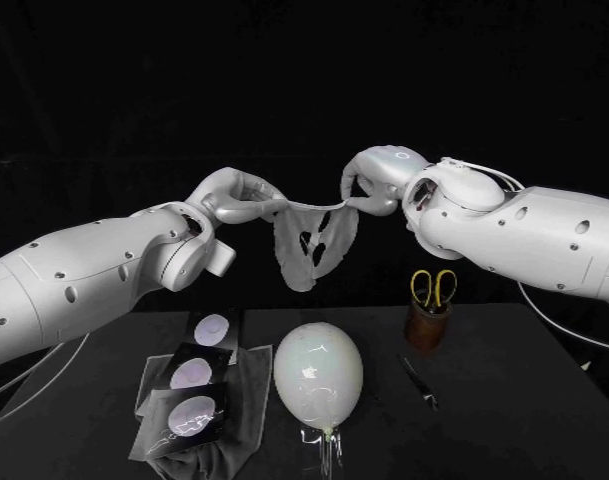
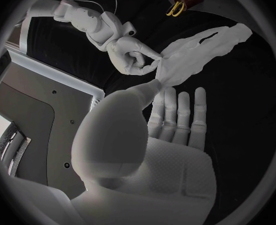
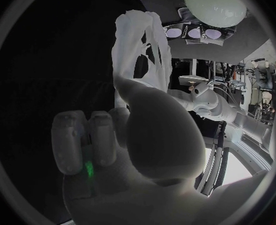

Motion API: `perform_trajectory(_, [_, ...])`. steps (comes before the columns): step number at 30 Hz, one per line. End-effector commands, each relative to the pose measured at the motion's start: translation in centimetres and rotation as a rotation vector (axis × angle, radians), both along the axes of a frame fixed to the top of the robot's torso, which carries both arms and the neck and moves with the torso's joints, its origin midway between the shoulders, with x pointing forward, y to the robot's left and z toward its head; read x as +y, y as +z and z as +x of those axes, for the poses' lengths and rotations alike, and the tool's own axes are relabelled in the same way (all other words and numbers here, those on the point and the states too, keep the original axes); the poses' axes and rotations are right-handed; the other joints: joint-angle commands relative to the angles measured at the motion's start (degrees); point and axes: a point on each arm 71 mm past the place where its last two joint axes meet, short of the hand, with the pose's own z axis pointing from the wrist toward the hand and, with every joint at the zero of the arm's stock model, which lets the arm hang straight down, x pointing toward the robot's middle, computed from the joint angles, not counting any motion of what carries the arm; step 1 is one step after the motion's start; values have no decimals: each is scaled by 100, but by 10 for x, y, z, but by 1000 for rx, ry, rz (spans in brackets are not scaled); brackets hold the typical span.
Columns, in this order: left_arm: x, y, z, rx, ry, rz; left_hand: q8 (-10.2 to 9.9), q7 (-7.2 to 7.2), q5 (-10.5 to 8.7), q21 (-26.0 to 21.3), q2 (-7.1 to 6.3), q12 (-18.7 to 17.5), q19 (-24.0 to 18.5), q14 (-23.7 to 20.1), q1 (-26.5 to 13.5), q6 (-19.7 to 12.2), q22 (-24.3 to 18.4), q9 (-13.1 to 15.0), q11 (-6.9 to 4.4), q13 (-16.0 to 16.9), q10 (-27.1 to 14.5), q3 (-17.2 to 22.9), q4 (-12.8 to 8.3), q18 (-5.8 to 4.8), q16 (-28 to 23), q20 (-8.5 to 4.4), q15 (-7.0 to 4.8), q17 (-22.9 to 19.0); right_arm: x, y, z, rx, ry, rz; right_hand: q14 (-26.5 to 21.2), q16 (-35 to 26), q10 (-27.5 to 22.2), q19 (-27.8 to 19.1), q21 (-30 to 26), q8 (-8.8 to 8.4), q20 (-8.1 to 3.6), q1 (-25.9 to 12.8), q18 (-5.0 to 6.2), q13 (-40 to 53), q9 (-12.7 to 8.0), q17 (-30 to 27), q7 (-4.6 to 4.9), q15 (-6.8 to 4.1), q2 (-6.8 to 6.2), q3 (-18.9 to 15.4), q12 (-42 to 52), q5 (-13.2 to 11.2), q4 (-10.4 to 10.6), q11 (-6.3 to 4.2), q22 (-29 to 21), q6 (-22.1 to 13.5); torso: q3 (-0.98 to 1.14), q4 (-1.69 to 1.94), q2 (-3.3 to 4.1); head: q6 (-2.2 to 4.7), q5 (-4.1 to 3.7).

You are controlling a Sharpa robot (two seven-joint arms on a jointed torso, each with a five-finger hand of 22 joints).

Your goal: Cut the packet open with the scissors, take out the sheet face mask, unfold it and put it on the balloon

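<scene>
The white sheet face mask hangs unfolded in the air between my two hands, its eye and mouth holes showing. My left hand pinches its upper left corner, and my right hand pinches the upper right corner. In the left wrist view the mask stretches from my left hand past the right hand. The right wrist view has the mask dangling beyond my right hand. The pale balloon lies on the table below the mask. Yellow-handled scissors stand in a brown holder.
Three dark packets lie in a row on a grey cloth left of the balloon. A thin dark tool lies on the table right of the balloon. The scissors holder stands at the back right.
</scene>
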Motion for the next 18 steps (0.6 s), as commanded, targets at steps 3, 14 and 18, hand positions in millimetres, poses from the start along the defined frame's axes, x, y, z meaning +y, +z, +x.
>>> perform_trajectory(3, [9,1,-6,90,29,-92,43,78,32,22,63,-370,-118,42,-52,-35,16,404,-5,-335,233,68,-28,31,-149,33,-69,-208,11,-3,-3,-84,70,24,601,24,297,611,41,25,-21,-39,-80,1000,0,1509,-2,-32,-5,31,-3,17,5,-126,1508,44,10,3,-8,10,-1])
perform_trajectory(14, [33,1,-30,164,-3,-141,68,191,3,95,62,-2070,-5,801,-131,-124,37,622,-134,-1483,1590,207,-67,244,-894,73,-149,-947,27,-24,2,-86,120,89,601,24,289,611,41,23,-22,-35,-80,989,-4,1509,-2,-35,-5,51,-18,18,2,-128,1508,40,-2,23,-8,-76,38])
perform_trajectory(18, [45,-2,-44,211,-32,-136,47,188,15,256,94,-2813,310,1448,-118,-135,81,713,-178,-1829,2229,151,-132,319,-1342,-14,-235,-1295,35,-37,3,-61,134,135,601,24,290,611,41,22,-23,-34,-80,990,-5,1509,-1,-36,-6,57,-17,18,1,-129,1508,38,-4,29,-8,-145,71])
